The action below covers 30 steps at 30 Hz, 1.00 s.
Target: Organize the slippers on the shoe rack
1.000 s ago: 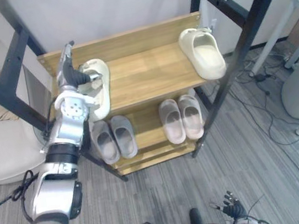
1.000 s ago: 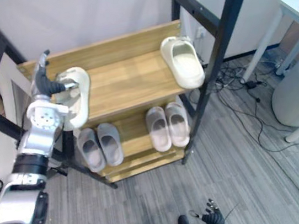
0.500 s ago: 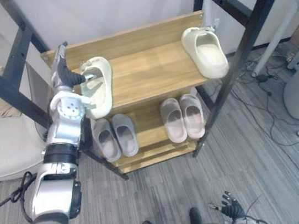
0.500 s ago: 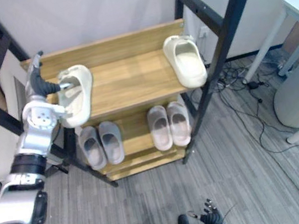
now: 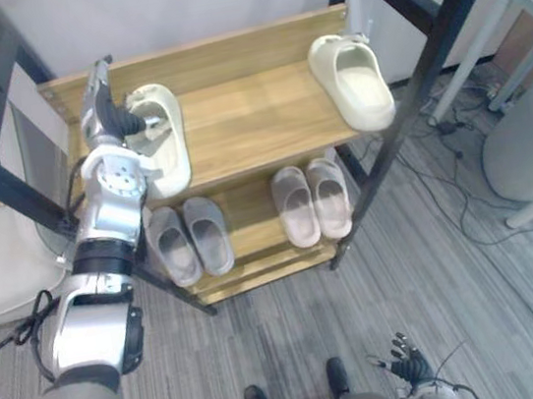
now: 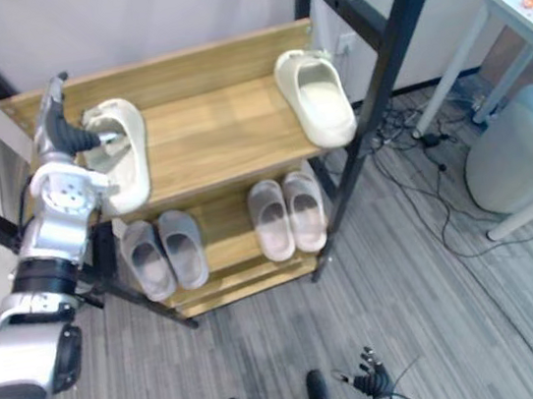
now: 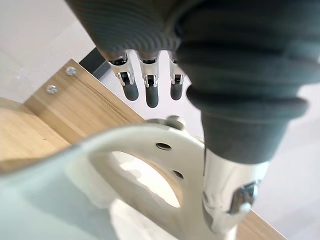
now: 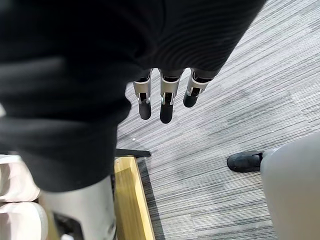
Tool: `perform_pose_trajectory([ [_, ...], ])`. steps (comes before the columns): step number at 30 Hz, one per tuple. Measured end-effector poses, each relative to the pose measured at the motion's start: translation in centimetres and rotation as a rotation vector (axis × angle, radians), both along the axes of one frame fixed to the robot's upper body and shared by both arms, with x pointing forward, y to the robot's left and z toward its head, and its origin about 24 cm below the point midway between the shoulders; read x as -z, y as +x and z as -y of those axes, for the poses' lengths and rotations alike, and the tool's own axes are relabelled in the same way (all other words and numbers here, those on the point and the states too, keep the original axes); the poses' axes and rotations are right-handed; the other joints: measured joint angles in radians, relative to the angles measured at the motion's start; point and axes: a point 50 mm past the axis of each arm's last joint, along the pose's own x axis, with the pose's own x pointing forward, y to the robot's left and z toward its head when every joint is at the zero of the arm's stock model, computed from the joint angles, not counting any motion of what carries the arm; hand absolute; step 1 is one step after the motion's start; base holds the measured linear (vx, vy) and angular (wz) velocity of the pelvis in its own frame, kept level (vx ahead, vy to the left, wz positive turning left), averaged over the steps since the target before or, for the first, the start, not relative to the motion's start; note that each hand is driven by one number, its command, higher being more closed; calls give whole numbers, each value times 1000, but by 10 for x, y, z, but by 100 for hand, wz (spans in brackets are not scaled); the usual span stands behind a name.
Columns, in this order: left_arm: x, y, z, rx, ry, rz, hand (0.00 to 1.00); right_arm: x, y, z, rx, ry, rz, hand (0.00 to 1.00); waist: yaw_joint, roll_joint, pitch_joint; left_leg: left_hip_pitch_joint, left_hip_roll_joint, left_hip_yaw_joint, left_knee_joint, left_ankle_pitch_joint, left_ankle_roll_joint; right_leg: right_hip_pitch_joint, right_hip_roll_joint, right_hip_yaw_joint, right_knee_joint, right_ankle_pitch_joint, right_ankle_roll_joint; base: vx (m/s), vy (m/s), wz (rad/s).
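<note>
1. The wooden shoe rack with two shelves [image 5: 265,120] stands on the grey striped carpet floor [image 5: 436,275], at 12 o'clock from the robot.
2. One cream rubber slipper [image 5: 166,154] lies on the top shelf, at the 9 o'clock end. Its toe points to 12 o'clock.
3. The left hand [image 5: 103,118] is right at this slipper, on its 9 o'clock side.
4. The left hand's fingers [image 7: 152,95] are straight and open. They point up past the slipper and do not wrap around it.
5. The left thumb [image 7: 225,200] pokes in by the slipper's strap and touches it.
6. The other cream rubber slipper [image 5: 357,82] lies at the 3 o'clock end of the top shelf, well apart from the first one.
7. On the low shelf, a pair of grey slippers [image 5: 191,242] sits at the 9 o'clock side.
8. A pair of pale pink slippers [image 5: 304,204] sits at the 3 o'clock side, each pair side by side.
9. The right hand [image 5: 407,370] hangs low at 5 o'clock, over the floor.
10. Its fingers [image 8: 166,107] are straight and open, and they hold nothing.
</note>
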Motion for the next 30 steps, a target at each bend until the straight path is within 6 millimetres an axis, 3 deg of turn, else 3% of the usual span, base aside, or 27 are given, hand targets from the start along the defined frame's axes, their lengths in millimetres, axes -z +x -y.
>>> perform_pose_trajectory([
  [9,-17,9,10,11,178,-48,0,-3,3,0,0,-2,18,0,0,-2,1,-3,-1,44,0,2,2,-23,1,37,0,16,3,-3,-5,-12],
  [10,-17,9,10,12,180,-51,100,-4,3,0,0,-2,19,0,0,-2,1,-3,-1,45,0,2,2,-24,1,38,0,16,4,-3,-10,-10],
  [30,-15,12,6,32,229,-114,100,-17,12,1,-5,-15,93,0,-4,-1,1,-2,1,47,0,6,3,-19,1,33,-7,23,3,2,-4,0],
])
